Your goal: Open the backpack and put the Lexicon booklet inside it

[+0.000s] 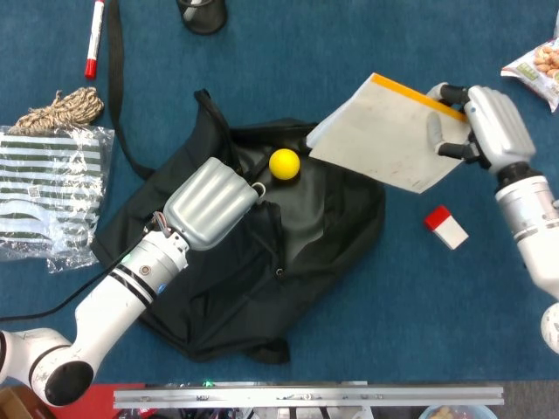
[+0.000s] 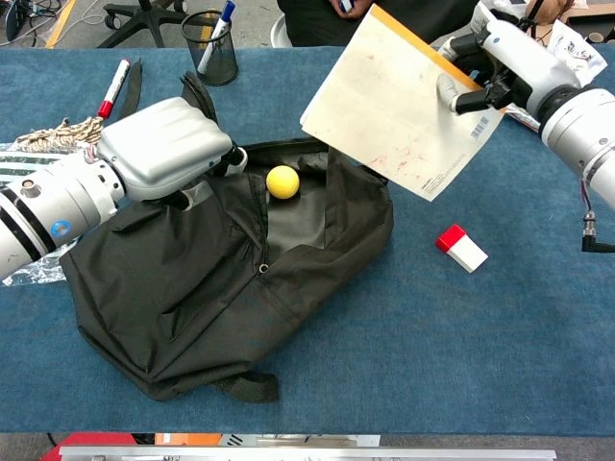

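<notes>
Booklet (image 1: 384,143) held in the air by the right hand (image 1: 486,129), thumb and fingers pinching its far edge near the orange spine. Free corner hanging over the upper right rim of the backpack (image 1: 332,236), so the opening lies down and toward the left of the right hand. Long side slanting, low end nearest the bag. Left hand (image 1: 210,203) curled on the front flap, gripping cloth and holding the mouth open. Yellow ball (image 1: 284,163) sitting inside the opening, just beside the booklet's low corner, likely in the way. Red and white block (image 1: 446,228) on the table near the bag; striped packet (image 1: 48,194) right against the bag's left side; rope, marker and pen cup well apart.
</notes>
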Controlling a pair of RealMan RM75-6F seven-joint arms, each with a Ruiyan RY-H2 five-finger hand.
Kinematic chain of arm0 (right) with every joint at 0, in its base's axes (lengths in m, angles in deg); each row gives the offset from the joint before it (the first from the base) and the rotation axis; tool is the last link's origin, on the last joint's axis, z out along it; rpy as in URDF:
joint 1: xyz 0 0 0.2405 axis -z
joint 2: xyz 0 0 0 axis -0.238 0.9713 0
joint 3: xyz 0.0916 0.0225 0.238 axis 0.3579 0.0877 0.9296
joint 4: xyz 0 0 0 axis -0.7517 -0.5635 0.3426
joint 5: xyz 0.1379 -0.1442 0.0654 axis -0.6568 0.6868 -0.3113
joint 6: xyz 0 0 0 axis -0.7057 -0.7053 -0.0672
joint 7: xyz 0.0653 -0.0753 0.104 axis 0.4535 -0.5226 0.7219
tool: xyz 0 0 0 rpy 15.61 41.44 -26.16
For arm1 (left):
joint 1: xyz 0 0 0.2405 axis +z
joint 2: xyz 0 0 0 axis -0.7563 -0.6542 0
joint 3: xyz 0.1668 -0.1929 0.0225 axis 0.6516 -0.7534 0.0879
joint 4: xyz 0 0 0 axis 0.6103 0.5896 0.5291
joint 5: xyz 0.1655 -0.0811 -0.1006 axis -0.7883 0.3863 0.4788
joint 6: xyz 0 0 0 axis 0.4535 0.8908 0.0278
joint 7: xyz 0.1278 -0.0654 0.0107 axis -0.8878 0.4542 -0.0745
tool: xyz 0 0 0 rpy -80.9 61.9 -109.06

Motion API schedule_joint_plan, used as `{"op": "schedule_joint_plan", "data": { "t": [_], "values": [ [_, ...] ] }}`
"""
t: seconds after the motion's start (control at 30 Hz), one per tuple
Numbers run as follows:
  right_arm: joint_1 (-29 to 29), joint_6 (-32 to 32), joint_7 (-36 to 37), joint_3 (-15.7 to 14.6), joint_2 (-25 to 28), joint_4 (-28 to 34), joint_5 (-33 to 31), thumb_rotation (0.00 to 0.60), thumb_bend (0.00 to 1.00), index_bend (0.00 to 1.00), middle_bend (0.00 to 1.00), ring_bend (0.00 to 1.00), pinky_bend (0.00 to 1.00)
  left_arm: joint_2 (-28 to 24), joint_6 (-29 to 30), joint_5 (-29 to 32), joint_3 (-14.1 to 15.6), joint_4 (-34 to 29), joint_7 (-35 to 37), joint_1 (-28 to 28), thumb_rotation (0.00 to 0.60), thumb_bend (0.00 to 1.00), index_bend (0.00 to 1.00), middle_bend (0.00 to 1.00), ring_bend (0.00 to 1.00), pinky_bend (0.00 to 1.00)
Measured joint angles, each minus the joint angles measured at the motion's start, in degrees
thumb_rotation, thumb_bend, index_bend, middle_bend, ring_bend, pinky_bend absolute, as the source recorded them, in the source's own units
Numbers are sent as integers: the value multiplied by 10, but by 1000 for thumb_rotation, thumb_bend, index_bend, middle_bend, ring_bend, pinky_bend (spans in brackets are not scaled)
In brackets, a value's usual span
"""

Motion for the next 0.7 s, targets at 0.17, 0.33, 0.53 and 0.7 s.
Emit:
{"op": "schedule_joint_plan", "data": {
  "t": [0.17, 0.33, 0.53, 0.7],
  "values": [
    [-16, 23, 12, 15, -1, 20, -64, 600, 523, 800, 591, 460, 604, 0, 4, -4, -1, -11, -15, 9, 600, 469, 532, 505, 521, 594],
    [-37, 45, 16, 28, 5, 39, -147, 600, 523, 800, 591, 465, 608, 0, 10, -14, -2, -16, -22, 18, 600, 469, 532, 504, 520, 592],
    [-72, 78, 23, 46, 26, 57, -277, 600, 523, 800, 591, 465, 609, 4, 22, -34, -2, -18, -35, 32, 600, 469, 532, 504, 514, 590],
    [-114, 97, 25, 56, 45, 63, -380, 600, 523, 800, 591, 466, 610, 10, 26, -40, -3, -18, -52, 41, 600, 469, 532, 504, 512, 590]
  ]
}}
